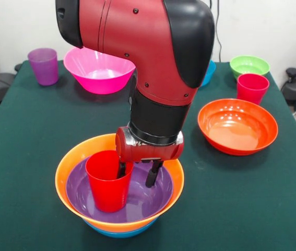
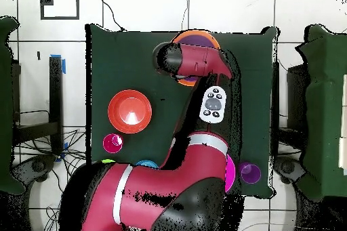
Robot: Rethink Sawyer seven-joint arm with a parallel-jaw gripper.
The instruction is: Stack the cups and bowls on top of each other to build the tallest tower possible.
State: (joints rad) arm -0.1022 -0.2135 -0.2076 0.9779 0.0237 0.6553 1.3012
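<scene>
The tower stands at the table's front in the front view: a blue bowl (image 1: 119,232) at the bottom, an orange bowl (image 1: 70,159) in it, a purple bowl (image 1: 150,198) in that, and a red cup (image 1: 106,183) upright inside, left of centre. My gripper (image 1: 137,172) hangs over the purple bowl with its fingers apart. The left finger is at the cup's right rim, the right finger (image 1: 152,176) stands clear of it. In the overhead view the arm covers the gripper and only parts of the tower's orange and purple bowls show.
A pink bowl (image 1: 99,70) and a purple cup (image 1: 43,65) stand far left. A red-orange bowl (image 1: 237,125), a second red cup (image 1: 252,87), a green bowl (image 1: 249,65) and a blue bowl (image 1: 209,73) stand on the right.
</scene>
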